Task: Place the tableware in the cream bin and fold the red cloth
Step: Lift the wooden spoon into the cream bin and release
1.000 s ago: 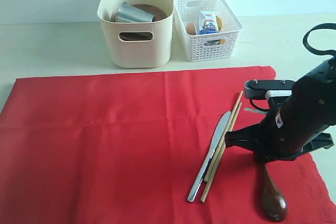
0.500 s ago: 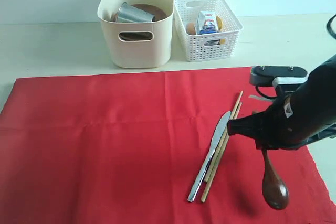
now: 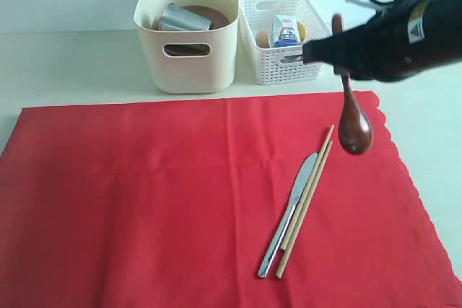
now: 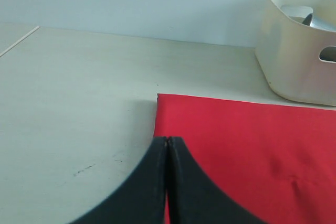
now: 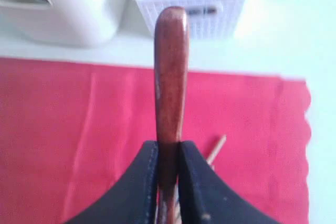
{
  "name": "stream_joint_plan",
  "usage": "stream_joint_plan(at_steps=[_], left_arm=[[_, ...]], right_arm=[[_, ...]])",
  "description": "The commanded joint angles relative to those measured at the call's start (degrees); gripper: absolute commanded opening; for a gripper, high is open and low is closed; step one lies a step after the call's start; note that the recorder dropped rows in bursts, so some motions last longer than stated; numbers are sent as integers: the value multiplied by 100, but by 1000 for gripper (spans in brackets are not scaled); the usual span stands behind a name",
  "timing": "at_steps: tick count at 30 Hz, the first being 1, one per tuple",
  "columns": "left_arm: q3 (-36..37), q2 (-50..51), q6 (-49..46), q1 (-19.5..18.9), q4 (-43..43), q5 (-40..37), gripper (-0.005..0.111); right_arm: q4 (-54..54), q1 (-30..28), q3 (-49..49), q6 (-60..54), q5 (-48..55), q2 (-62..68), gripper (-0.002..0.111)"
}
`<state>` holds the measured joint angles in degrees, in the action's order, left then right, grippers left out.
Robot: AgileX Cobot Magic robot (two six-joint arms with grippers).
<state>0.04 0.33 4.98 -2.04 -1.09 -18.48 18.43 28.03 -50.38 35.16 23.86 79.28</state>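
Observation:
My right gripper [image 3: 339, 52] is shut on the handle of the dark wooden spoon [image 3: 354, 126], which hangs bowl-down in the air over the far right part of the red cloth [image 3: 144, 200]. In the right wrist view the spoon handle [image 5: 170, 66] sticks out between the fingers of that gripper [image 5: 168, 148]. A silver table knife [image 3: 289, 214] and a pair of wooden chopsticks [image 3: 307, 200] lie side by side on the cloth. The cream bin [image 3: 189, 30] behind the cloth holds the steel cup [image 3: 184, 19] and the brown plate [image 3: 209, 14]. My left gripper [image 4: 167, 141] is shut and empty in the air above the table.
A white lattice basket [image 3: 285, 34] right of the cream bin holds a blue-white packet [image 3: 284, 30] and some foods. Pale tabletop [image 3: 72, 63] surrounds the cloth. The cream bin [image 4: 299, 51] shows in the left wrist view too.
My right gripper has lifted the spoon off the cloth and carried it up and back toward the bins. The knife and chopsticks have stayed put.

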Motion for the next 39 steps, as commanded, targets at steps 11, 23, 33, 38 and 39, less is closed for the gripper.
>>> stream_joint_plan(at_steps=[11,23,33,38,39], left_arm=[[-4,-33,-25,-6,30,35,1],[-4,-33,-25,-6,30,35,1],[-4,-33,-25,-6,30,35,1],[-4,-33,-25,-6,30,35,1],[-4,-33,-25,-6,30,35,1]], right_arm=[[762,-7,-1900,-62,-1303,1475,0],[762,-7,-3329,-62,-2986,3030,0],[762,-7,-4335,-62,-3271,3975,0],[752,-7,-4546,-62,-3180,4146,4],[750,-7,-4577,-62,-3153,4157,6]])
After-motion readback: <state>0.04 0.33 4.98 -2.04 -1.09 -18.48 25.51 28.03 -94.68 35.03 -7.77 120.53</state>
